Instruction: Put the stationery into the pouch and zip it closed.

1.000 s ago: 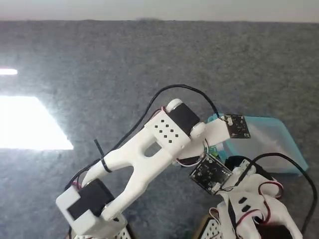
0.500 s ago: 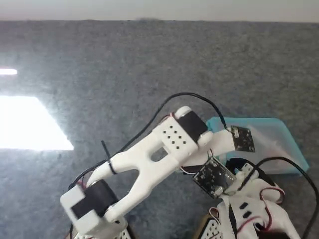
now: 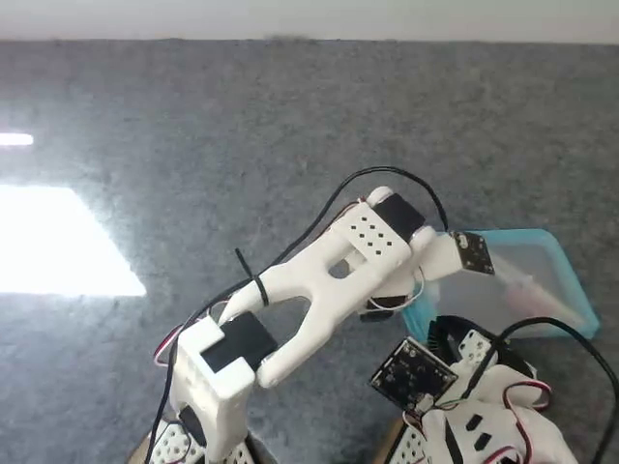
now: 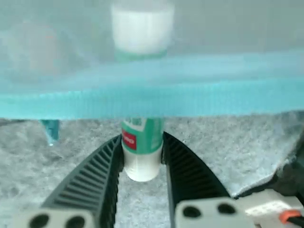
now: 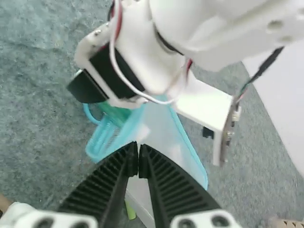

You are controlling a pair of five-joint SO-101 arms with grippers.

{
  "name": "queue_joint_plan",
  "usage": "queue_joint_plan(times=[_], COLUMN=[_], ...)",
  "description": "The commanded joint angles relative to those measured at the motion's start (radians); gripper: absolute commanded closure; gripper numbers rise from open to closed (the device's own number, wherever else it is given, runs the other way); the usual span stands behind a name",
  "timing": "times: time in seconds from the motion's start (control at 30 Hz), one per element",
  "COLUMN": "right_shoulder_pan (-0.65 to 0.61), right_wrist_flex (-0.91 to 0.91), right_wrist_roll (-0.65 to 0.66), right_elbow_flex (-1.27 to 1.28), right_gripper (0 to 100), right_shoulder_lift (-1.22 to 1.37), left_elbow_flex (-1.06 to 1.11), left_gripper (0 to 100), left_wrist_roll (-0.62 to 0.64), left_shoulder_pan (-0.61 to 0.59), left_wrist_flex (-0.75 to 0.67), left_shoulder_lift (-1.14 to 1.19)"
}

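Observation:
A teal translucent pouch lies at the right of the grey mat, with a pinkish item faintly visible inside. The left arm stretches across to the pouch's near left corner. In the left wrist view my left gripper is shut on a white and green glue stick, whose far end passes under the pouch's teal zip edge into the pouch. My right gripper has its fingers together above the pouch. I cannot tell whether it pinches any fabric.
The right arm's wrist board sits low at the front right, just before the pouch. A bright glare patch covers the mat at the left. The teal zip pull hangs beside the left gripper's fingers.
The left arm has lowered its gripper, carrying the glue stick into the pouch mouth. The right arm's wrist has drawn back toward the front edge.

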Motion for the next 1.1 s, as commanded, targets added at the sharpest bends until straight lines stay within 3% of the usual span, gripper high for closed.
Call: queue_joint_plan(times=[0.0, 0.1, 0.3, 0.53, 0.7, 0.9, 1.07], right_shoulder_pan=[-0.012, -0.012, -0.010, 0.015, 0.090, 0.151, 0.154], right_wrist_flex=[0.021, 0.021, 0.021, 0.021, 0.019, -0.013, -0.127], right_wrist_roll=[-0.011, -0.011, -0.011, -0.014, -0.014, -0.025, -0.092], right_elbow_flex=[-0.037, -0.035, -0.035, -0.035, -0.035, 0.009, 0.011], right_gripper=[99.0, 99.0, 99.0, 99.0, 99.0, 99.0, 99.0], right_shoulder_lift=[0.001, 0.002, 0.002, 0.002, 0.001, 0.035, 0.317], left_elbow_flex=[-0.091, -0.151, -0.323, -0.394, -0.479, -0.565, -0.510], left_gripper=[99, 96, 80, 77, 78, 78, 78], left_wrist_roll=[0.032, 0.048, 0.109, 0.210, 0.319, 0.485, 0.588], left_shoulder_pan=[-0.005, 0.009, 0.029, -0.015, -0.192, -0.540, -0.760], left_wrist_flex=[0.031, 0.031, 0.021, -0.032, -0.031, -0.025, -0.028], left_shoulder_lift=[-0.012, -0.012, -0.002, -0.012, -0.012, -0.012, -0.003])
